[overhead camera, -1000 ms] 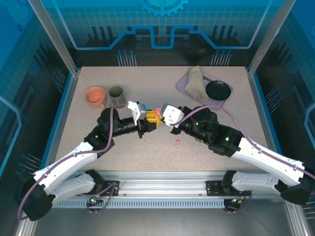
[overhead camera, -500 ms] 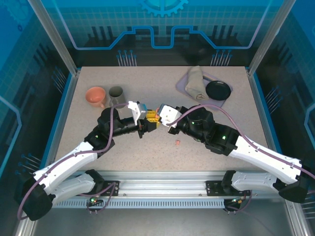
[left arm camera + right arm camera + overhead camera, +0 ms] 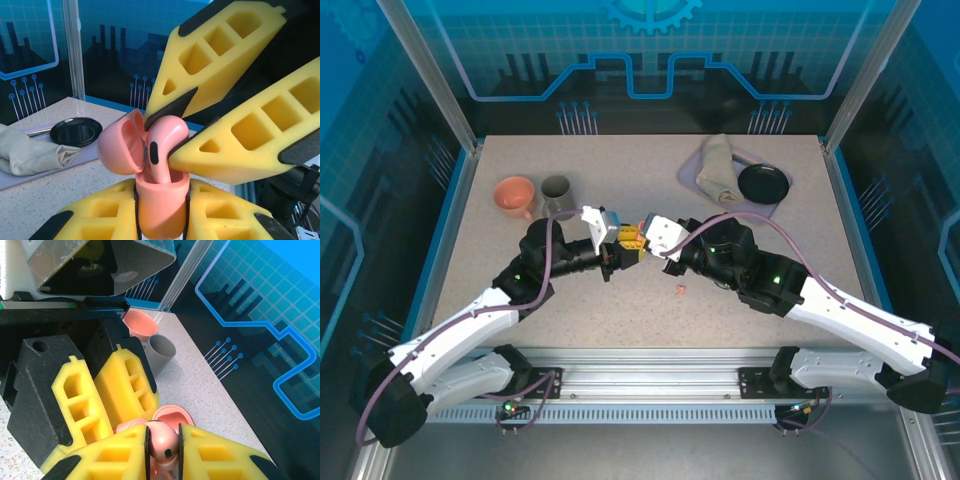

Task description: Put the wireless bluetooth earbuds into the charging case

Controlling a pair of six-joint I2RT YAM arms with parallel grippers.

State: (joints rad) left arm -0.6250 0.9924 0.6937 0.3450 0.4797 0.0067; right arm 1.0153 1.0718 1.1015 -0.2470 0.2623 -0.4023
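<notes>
Salmon-pink, the stemmed plastic earbud we are pinching in our right gripper is sitting half-seated in the open pebble-shaped pink case clamped by our left gripper — its twin is lying on the speckled table, not yet inserted.

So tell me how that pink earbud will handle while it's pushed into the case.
The pink earbud looks glossy and rounded, so it may slip or twist in the right gripper. Being tiny hard plastic, it is probably light and stiff. The open pink case, clamped in the left gripper, seems unlikely to tip.
</notes>
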